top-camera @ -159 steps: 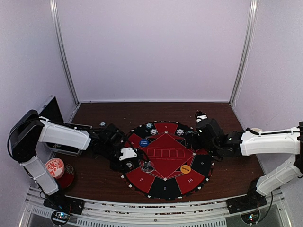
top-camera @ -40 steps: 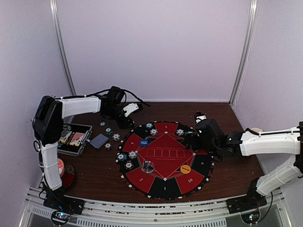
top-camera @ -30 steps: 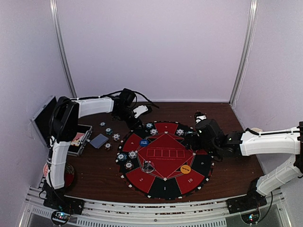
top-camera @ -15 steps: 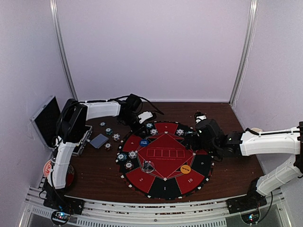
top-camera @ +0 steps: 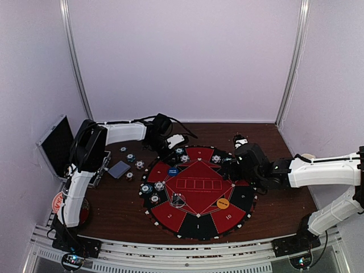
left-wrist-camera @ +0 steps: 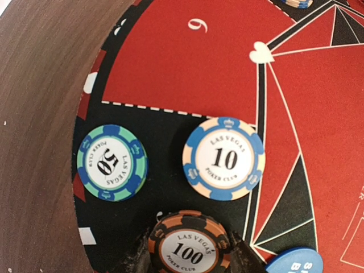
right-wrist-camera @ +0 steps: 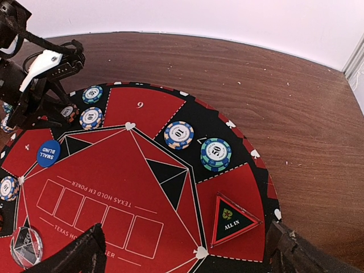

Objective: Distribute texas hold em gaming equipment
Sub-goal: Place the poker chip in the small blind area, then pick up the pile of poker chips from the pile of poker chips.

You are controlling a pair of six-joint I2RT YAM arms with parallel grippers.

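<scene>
While my left gripper [left-wrist-camera: 190,259] pinches a 100 chip [left-wrist-camera: 190,245] over the mat's [left-wrist-camera: 187,68] far black sector, beside the 50 chip [left-wrist-camera: 112,163] and 10 chip [left-wrist-camera: 224,158], my right gripper [right-wrist-camera: 185,251] hangs wide open, empty. Placed: other chips [top-camera: 147,188] on several sectors, blue button [top-camera: 172,171], orange button [top-camera: 223,202]. Outstanding, by my reckoning: loose chips [top-camera: 139,164] and deck [top-camera: 119,169], off the mat.

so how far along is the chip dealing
On the mat, a 50 chip and a 10 chip already sit in one segment. The left gripper holds a 100 chip beside them. Loose chips and the card deck lie off the mat.
</scene>
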